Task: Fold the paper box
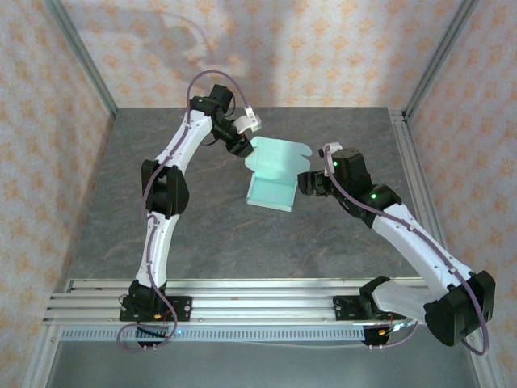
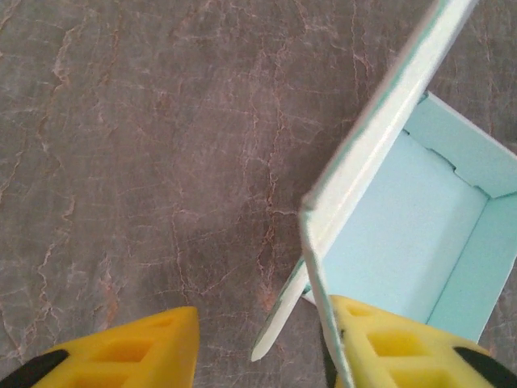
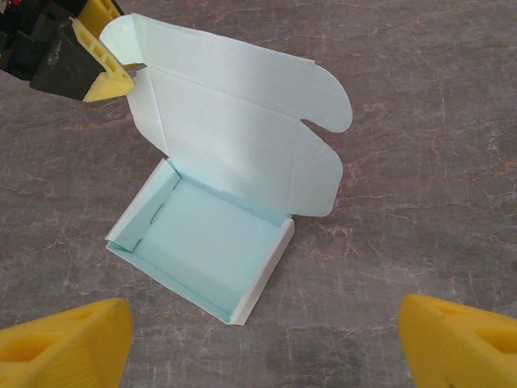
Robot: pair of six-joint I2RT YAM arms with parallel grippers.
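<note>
While the top view shows the box [image 1: 271,176] on the grey surface [image 1: 202,234], with the left tool [image 1: 241,148] at its far left corner and the right tool [image 1: 305,183] just beside its right side, only the wrist cameras give the detail.

From the right wrist, the box lies ahead of the right tool and apart from it. It is thin, matte, pale mint card. The shallow rectangular tray [image 3: 210,242] sits flat with its mouth facing up. The lid [image 3: 234,105] rises from the tray's far edge, the one away from this tool, and leans back. Two rounded flaps [image 3: 327,113] hang off the lid's right end. The hinge seems to be the tray's longer side, running slantwise across this tool's front. This tool's yellow fingers stand wide apart.

From the left wrist, the lid is seen edge-on as a thin pale line. It passes between that tool's spread fingers [image 2: 388,347] and lies right against the right-hand one, with the tray's inside beyond. That tool is not clamped on the card. The surface looks like dark stone with pale veins.
</note>
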